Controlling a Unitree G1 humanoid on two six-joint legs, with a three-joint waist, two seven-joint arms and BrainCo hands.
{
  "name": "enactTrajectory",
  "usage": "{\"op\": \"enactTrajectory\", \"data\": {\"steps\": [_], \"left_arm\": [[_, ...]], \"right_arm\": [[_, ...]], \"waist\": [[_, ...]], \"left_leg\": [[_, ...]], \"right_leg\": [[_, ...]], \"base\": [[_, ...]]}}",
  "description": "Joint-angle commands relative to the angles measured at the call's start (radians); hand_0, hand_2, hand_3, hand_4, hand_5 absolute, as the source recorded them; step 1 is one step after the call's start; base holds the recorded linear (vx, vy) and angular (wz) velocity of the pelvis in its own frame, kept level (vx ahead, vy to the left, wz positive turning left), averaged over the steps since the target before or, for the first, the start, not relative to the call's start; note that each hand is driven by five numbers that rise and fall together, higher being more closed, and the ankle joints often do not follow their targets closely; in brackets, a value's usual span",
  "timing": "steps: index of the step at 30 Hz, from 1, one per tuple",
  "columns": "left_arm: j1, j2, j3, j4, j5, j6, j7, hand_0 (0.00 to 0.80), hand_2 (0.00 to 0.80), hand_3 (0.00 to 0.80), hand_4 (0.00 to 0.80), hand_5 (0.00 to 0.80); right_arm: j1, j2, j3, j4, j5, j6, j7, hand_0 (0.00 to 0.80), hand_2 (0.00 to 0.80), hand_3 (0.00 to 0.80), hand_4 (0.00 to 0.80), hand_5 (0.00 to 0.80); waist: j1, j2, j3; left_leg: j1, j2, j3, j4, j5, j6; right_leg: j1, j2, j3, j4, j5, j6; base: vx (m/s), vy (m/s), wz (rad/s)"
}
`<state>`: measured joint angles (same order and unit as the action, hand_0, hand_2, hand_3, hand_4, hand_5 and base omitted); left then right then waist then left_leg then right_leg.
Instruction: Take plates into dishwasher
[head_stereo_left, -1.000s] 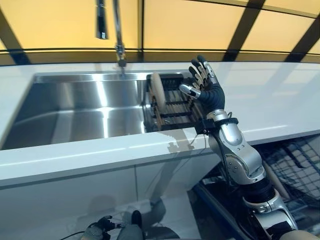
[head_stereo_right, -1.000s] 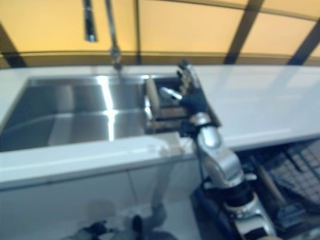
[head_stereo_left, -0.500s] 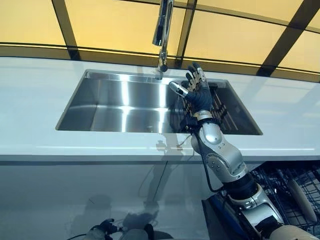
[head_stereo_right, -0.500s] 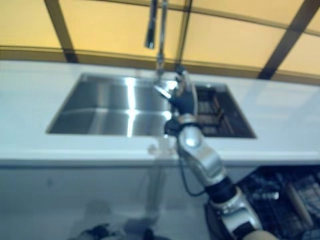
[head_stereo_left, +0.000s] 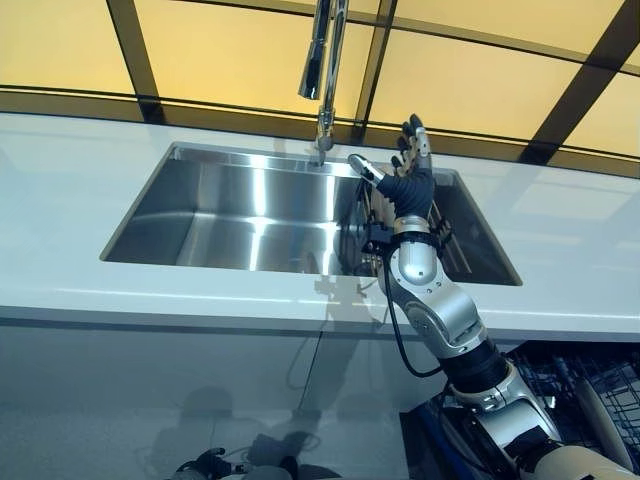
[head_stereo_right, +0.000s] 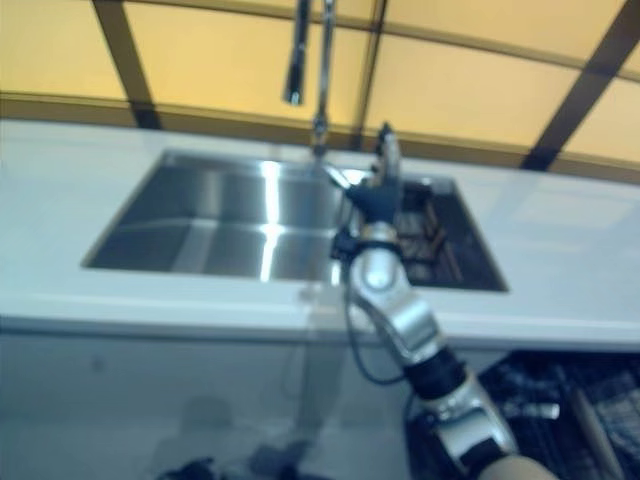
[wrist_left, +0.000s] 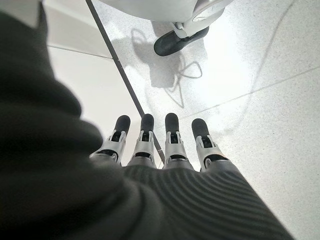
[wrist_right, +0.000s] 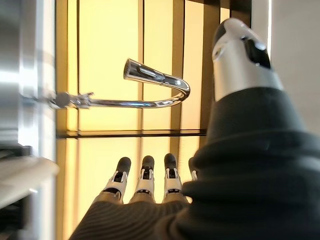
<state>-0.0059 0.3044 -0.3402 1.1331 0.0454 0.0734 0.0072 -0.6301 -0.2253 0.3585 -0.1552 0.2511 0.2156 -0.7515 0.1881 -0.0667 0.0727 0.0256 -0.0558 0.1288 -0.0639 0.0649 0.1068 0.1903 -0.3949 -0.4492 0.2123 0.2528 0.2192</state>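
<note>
My right hand (head_stereo_left: 408, 185) is raised above the right end of the steel sink (head_stereo_left: 240, 215), open, with straight spread fingers and nothing in it. Behind and below it a dark dish rack (head_stereo_left: 462, 240) sits in the sink; the hand and forearm cover the rack's left part, and I cannot make out a plate there. In the right wrist view the fingers (wrist_right: 145, 182) point toward the faucet (wrist_right: 150, 87). My left hand (head_stereo_left: 205, 466) hangs low near the floor, its fingers (wrist_left: 172, 142) straight and empty.
The tall faucet (head_stereo_left: 325, 70) rises just left of my right hand. A white counter (head_stereo_left: 150, 300) surrounds the sink. At the lower right the dishwasher's wire basket (head_stereo_left: 610, 360) is pulled out, with a pale plate (head_stereo_left: 592, 392) standing in it.
The camera has swung, so the sink now sits centred. My right hand stays raised and open over the rack, turned a little more edge-on. The left hand has moved, staying low.
</note>
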Motion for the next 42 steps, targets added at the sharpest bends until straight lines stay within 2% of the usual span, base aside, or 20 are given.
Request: {"op": "enactTrajectory", "data": {"steps": [1, 7, 13, 22, 29, 34, 37, 42], "left_arm": [[-0.058, -0.020, -0.001, 0.017, 0.024, -0.027, 0.003, 0.000, 0.000, 0.000, 0.000, 0.000], [-0.055, -0.015, 0.005, 0.019, 0.050, -0.031, -0.008, 0.000, 0.000, 0.000, 0.000, 0.000], [-0.056, -0.011, 0.012, 0.019, 0.066, -0.019, -0.016, 0.000, 0.000, 0.000, 0.000, 0.000], [-0.067, 0.000, 0.025, 0.010, 0.074, -0.006, -0.023, 0.000, 0.000, 0.000, 0.000, 0.000], [-0.068, 0.019, 0.036, 0.009, 0.086, 0.014, -0.032, 0.000, 0.000, 0.000, 0.000, 0.000], [-0.070, 0.030, 0.030, 0.004, 0.085, 0.021, -0.039, 0.000, 0.000, 0.000, 0.000, 0.000], [-0.077, 0.034, 0.016, 0.009, 0.074, 0.015, -0.043, 0.000, 0.000, 0.000, 0.000, 0.000], [-0.075, 0.040, 0.004, 0.011, 0.081, 0.014, -0.048, 0.000, 0.000, 0.000, 0.000, 0.000]], "right_arm": [[-0.174, -0.088, -0.081, -0.019, -0.176, -0.066, -0.028, 0.000, 0.000, 0.000, 0.000, 0.000], [-0.199, -0.142, -0.097, -0.009, -0.168, -0.040, -0.057, 0.000, 0.000, 0.000, 0.000, 0.000], [-0.195, -0.152, -0.108, 0.031, -0.121, 0.001, -0.062, 0.000, 0.000, 0.000, 0.000, 0.000], [-0.160, -0.143, -0.127, 0.118, 0.127, 0.122, 0.004, 0.000, 0.000, 0.000, 0.000, 0.000], [-0.200, -0.192, -0.154, 0.196, 0.204, 0.182, 0.059, 0.000, 0.000, 0.000, 0.000, 0.000], [-0.273, -0.249, -0.166, 0.276, 0.220, 0.196, 0.027, 0.000, 0.000, 0.000, 0.000, 0.000], [-0.339, -0.288, -0.176, 0.351, 0.172, 0.167, -0.011, 0.000, 0.000, 0.000, 0.000, 0.000], [-0.399, -0.323, -0.178, 0.408, 0.187, 0.201, -0.063, 0.000, 0.000, 0.000, 0.000, 0.000]], "waist": [[0.049, 0.014, 0.008], [0.055, 0.011, -0.003], [0.056, 0.009, -0.009], [0.040, -0.006, -0.010], [0.027, -0.028, -0.013], [0.031, -0.035, -0.015], [0.038, -0.038, -0.020], [0.053, -0.045, -0.026]], "left_leg": [[0.023, 0.002, -0.020, -0.023, -0.075, -0.053], [0.025, -0.002, -0.024, -0.023, -0.079, -0.051], [0.025, -0.003, -0.027, -0.023, -0.082, -0.049], [0.023, 0.000, -0.025, -0.023, -0.078, -0.048], [0.033, 0.009, -0.014, -0.023, -0.082, -0.051], [0.043, 0.014, -0.003, -0.023, -0.086, -0.056], [0.045, 0.013, -0.002, -0.023, -0.087, -0.056], [0.045, 0.007, -0.012, -0.023, -0.089, -0.054]], "right_leg": [[-0.022, -0.054, -0.001, 0.026, 0.075, 0.024], [-0.019, -0.052, -0.002, 0.024, 0.072, 0.024], [-0.026, -0.052, -0.002, 0.030, 0.068, 0.023], [-0.036, -0.049, 0.003, 0.037, 0.077, 0.022], [-0.045, -0.045, 0.008, 0.050, 0.078, 0.023], [-0.045, -0.043, 0.012, 0.056, 0.069, 0.023], [-0.041, -0.042, 0.009, 0.054, 0.067, 0.023], [-0.039, -0.043, 0.003, 0.056, 0.066, 0.022]], "base": [[0.000, 0.000, 0.00], [0.000, 0.000, 0.00], [0.000, 0.001, -0.01], [0.000, 0.000, 0.00], [0.000, 0.000, 0.00], [0.001, 0.002, -0.06], [0.002, 0.010, -0.03], [0.000, 0.000, 0.00]]}}
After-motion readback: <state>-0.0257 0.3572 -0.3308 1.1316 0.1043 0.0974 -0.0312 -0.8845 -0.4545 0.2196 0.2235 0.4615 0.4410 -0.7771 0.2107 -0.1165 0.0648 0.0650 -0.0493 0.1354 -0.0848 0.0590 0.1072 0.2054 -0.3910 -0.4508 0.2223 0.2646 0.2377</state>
